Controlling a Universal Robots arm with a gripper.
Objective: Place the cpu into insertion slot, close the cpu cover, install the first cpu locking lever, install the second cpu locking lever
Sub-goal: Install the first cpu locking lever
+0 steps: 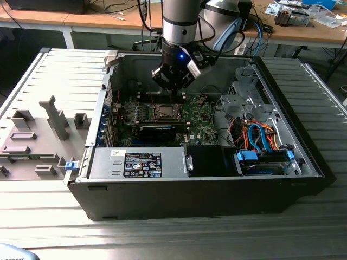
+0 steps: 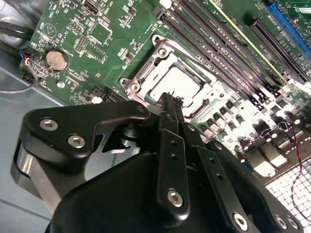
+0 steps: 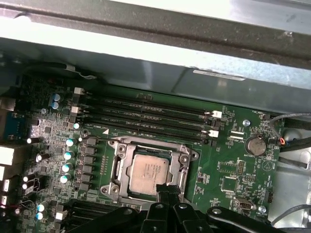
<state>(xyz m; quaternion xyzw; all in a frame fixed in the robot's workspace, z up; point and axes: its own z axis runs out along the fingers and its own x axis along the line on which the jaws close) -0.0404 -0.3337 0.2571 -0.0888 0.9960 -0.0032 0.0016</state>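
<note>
On the exterior view's left lies a pale grey ribbed panel [image 1: 70,76] carrying grey upright plastic holders [image 1: 54,116]. Just beside it sits the open black metal computer case [image 1: 190,200], with a grey power-supply box bearing a black label [image 1: 142,164] along its near wall. My black two-fingered gripper [image 1: 174,85] hangs inside the case above the green circuit board [image 1: 198,127], close over the small square black insertion slot with its silver rim [image 1: 164,112]. In both wrist views my fingertips [image 2: 167,103] are pressed together, pinching nothing, at one edge of the socket; whether they touch it I cannot tell. The small flat square silver-grey cpu [image 3: 150,174] lies in the slot, and the thin silver windowed cpu cover [image 3: 122,167] lies flat around it. Farther right, a grey perforated metal drive cage [image 1: 244,97] stands beside blue and orange cables [image 1: 257,138].
</note>
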